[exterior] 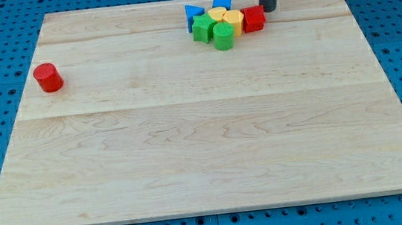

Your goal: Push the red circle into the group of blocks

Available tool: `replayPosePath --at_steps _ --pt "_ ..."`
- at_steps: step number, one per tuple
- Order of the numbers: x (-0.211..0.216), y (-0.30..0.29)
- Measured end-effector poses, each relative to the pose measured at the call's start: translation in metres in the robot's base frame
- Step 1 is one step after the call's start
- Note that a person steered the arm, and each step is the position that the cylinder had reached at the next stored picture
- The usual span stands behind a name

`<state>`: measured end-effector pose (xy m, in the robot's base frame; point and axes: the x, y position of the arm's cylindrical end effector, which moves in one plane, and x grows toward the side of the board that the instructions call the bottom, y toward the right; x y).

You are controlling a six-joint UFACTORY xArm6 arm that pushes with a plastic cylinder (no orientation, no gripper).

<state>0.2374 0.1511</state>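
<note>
well, the red circle (pixel 47 77) is sitting alone near the wooden board's (pixel 205 149) left edge, well apart from the group of blocks at the view's top. that group is huddling close together: a blue triangular block (pixel 194 13), another blue block (pixel 222 3), two yellow blocks (pixel 217 15) (pixel 234 21), two green blocks (pixel 203 29) (pixel 224 37) and a red cube (pixel 253 18). my tip (pixel 269 9) is resting just beside the red cube, at its upper right. there being no pincer on this rod, nothing is being pinched.
</note>
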Motion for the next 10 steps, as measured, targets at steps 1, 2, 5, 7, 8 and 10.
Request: replayPosePath --at_steps 1,2,5,7,8,10 --pt "-0.006 0.024" --pt "0.025 0.065" --pt "0.181 -0.022" --pt "0.209 -0.190" --pt "0.207 -0.258" --pt "0.216 -0.310"
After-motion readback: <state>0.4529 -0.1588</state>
